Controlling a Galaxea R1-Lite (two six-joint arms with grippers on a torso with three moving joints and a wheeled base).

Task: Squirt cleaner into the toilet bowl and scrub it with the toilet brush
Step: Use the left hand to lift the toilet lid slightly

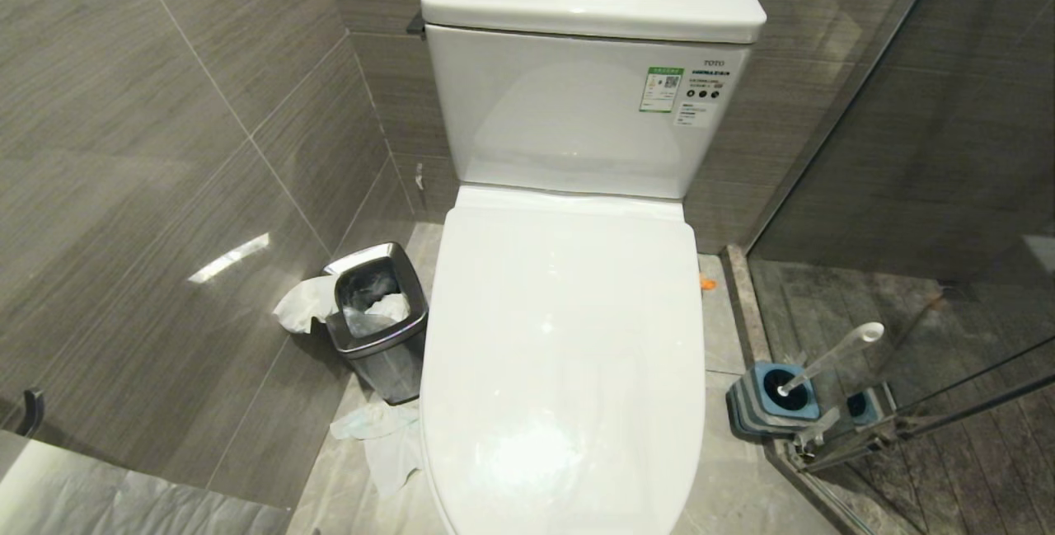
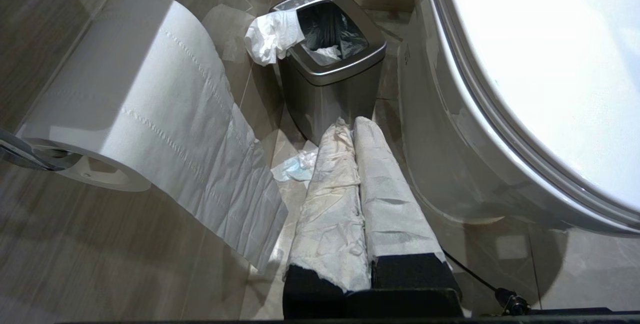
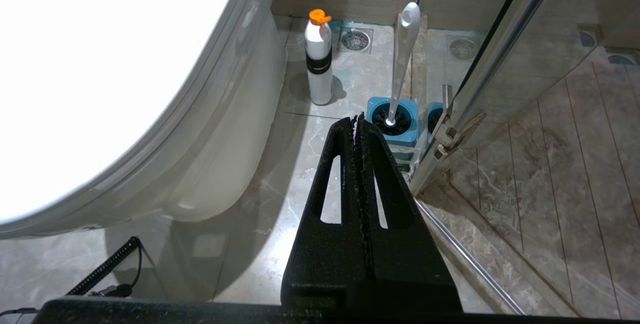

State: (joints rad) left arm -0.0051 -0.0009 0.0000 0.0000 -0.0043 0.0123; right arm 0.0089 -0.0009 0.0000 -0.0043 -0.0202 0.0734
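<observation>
So far nothing of the task is begun, and the risks lie in how things are arranged on the floor. Nearest, both arms hang low on either side of the toilet: the left hand (image 2: 352, 127), its fingers wrapped in white paper, is pressed shut on nothing beside the pedestal; the right hand (image 3: 358, 119) is likewise closed tight and empty, pointing along the floor on the other side.

The lid (image 1: 569, 337) lies down over the toilet bowl, so the bowl cannot be seen at all. I judge that a squirt made before lifting lid and seat would land on the lid.

Just ahead of the left hand stands a steel waste bin (image 2: 330, 64) with tissue draped over its rim, and loose tissue (image 2: 297, 166) lies on the floor; a careless sweep could tip the bin or drag paper along. A hanging toilet roll (image 2: 150, 99) trails a long sheet close to that arm.

Beyond the right hand the toilet brush (image 3: 402, 59) stands in its blue holder (image 3: 392, 119), tight against the glass door's frame (image 3: 452, 134); a wide approach could knock the glass, and the slim handle may slip from a poor grip. Farther on, a white bottle with an orange cap (image 3: 319, 59), probably the cleaner, stands upright near the back wall; it looks tall and easy to topple.
</observation>
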